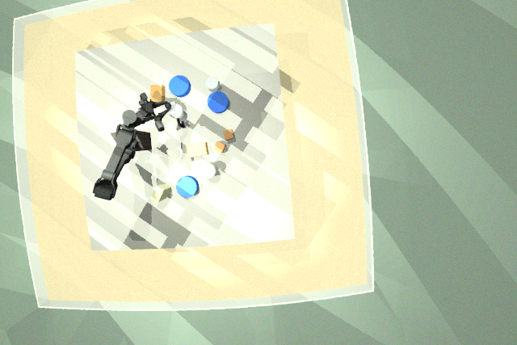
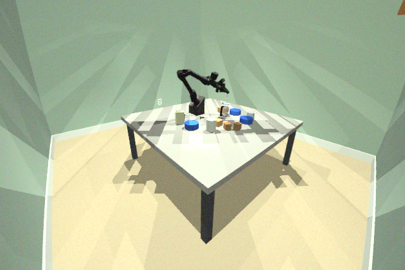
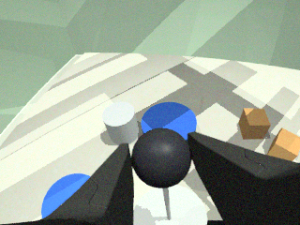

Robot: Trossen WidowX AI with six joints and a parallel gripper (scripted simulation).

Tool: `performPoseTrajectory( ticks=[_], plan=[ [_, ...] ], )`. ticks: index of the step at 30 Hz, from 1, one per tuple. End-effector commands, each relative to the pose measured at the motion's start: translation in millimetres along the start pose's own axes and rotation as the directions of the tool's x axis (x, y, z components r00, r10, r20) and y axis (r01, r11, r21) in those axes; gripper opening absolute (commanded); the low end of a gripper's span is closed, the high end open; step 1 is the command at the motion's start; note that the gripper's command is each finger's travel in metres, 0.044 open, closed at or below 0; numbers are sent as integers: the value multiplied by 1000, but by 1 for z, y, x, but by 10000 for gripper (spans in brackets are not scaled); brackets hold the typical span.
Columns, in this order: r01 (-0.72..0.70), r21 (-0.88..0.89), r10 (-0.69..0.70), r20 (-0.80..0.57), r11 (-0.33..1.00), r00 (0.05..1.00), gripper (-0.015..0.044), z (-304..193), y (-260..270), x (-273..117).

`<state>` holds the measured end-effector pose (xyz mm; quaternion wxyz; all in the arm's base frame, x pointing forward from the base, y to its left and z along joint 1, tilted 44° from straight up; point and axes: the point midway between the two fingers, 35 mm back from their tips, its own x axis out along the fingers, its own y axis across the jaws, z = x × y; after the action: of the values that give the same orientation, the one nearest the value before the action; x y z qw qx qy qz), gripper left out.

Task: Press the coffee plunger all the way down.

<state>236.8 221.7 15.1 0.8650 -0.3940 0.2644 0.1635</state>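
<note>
The coffee press stands upright on the table, with a glass body, a pale lid and a black handle. Its plunger's round black knob sits high above the lid on a thin rod. My gripper is shut on the knob, one finger at each side of it. The lower part of the press is hidden in the wrist view.
Two blue discs and a grey cylinder stand near the press. An orange block is beside the gripper. Further off are a third blue disc, a white cylinder, a pale green block and several orange blocks.
</note>
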Motion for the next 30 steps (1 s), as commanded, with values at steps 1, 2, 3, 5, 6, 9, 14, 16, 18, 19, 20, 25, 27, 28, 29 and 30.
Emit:
performPoseTrajectory(
  ticks=[1, 2, 3, 5, 6, 9, 14, 16, 18, 19, 20, 25, 27, 28, 29, 30],
  plan=[
    [-4, -40, 1, -76, 999, 997, 128, -32, 1, 10],
    [-4, -40, 1, -76, 999, 997, 128, -34, 1, 11],
    [-4, -41, 1, -76, 999, 997, 128, -35, 1, 12],
    [-4, -41, 1, -76, 999, 997, 128, -38, 1, 14],
    [-4, -41, 1, -75, 999, 997, 128, -39, 1, 15],
    [-4, -41, 1, -75, 999, 997, 128, -43, 1, 17],
    [-3, -41, 0, -75, 999, 997, 128, -50, 0, 22],
    [-3, -42, 0, -74, 999, 997, 128, -53, 0, 24],
    [-3, -42, 0, -74, 999, 997, 128, -55, 0, 26],
    [-3, -42, 0, -74, 999, 997, 128, -56, 0, 27],
    [-2, -42, -1, -74, 999, 997, 128, -58, -1, 28],
    [-1, -43, -2, -72, 999, 997, 128, -63, -2, 34],
    [-1, -43, -2, -72, 999, 997, 128, -65, -2, 36],
    [0, -44, -3, -71, 999, 997, 128, -66, -3, 38],
    [0, -44, -3, -71, 999, 997, 128, -66, -3, 39],
    [0, -44, -3, -71, 999, 997, 128, -66, -3, 41]
  ],
)
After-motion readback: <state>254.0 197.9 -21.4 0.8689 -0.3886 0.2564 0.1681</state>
